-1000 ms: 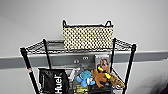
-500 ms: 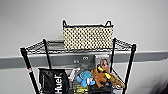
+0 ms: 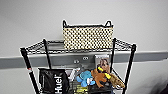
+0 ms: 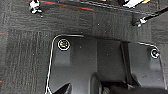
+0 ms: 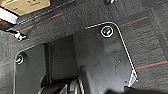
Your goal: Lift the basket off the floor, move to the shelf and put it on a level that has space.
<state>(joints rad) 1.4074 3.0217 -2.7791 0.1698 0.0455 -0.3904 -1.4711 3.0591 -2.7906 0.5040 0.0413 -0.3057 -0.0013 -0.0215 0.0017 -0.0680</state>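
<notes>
Backdrop: plain pale wall with one grey horizontal band behind the rack.
Floor (image 4: 22, 57): dark grey carpet tiles, faint stripes, thin red lines.
Shelf (image 3: 26, 62): black wire rack; four posts visible.
Level (image 3: 53, 47): top wire-grid tier with low raised rim.
Basket (image 3: 87, 37): one; rectangular, cream weave with dark speckles, dark rim, two loop handles; sits on the top tier, toward 12 o'clock.
Lower tier: one black Huel bag (image 3: 53, 81) at 7 o'clock; blue and brown plush toys (image 3: 96, 76) at 5 o'clock.
Jaws: cannot tell for either arm.
</notes>
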